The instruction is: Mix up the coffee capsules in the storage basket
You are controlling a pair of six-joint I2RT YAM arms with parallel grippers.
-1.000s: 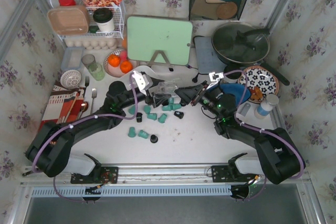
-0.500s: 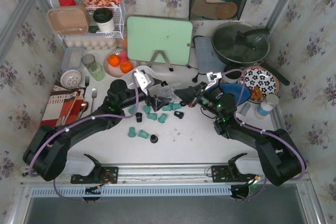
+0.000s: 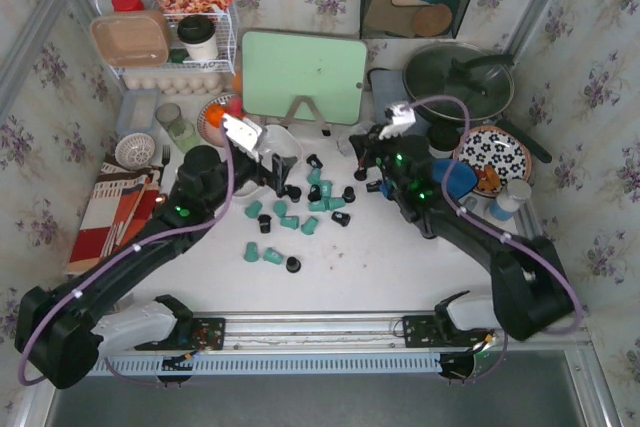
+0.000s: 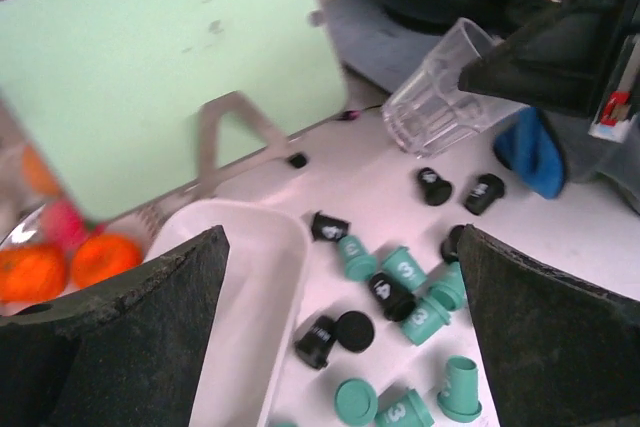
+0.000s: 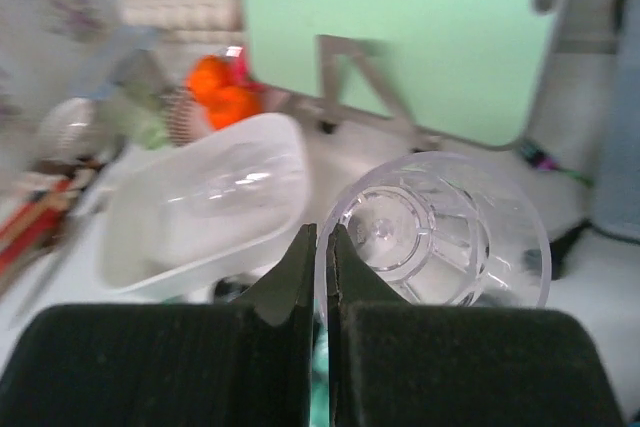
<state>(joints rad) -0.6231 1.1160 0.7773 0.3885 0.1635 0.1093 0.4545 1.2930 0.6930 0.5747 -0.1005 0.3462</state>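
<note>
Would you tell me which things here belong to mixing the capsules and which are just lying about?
Belongs: coffee capsules, scattered on the table; storage basket.
Just about: green cutting board, pan, oranges, patterned plate; clear glass, though the right gripper pinches its rim.

About 10 teal capsules (image 3: 272, 257) and about 8 black capsules (image 3: 293, 264) lie on the counter (image 3: 380, 257). Several bunch together in the top view, so neither count is exact. Close up, the left wrist view takes in at least 7 teal ones. There is 1 white storage basket (image 4: 250, 287), 1 clear glass (image 4: 440, 97), 1 green cutting board (image 3: 300, 72), 1 lidded pan (image 3: 458, 82) and 1 patterned plate (image 3: 497, 152). At least 2 oranges (image 4: 100, 257) show; a 3rd orange blur may be another.
</note>
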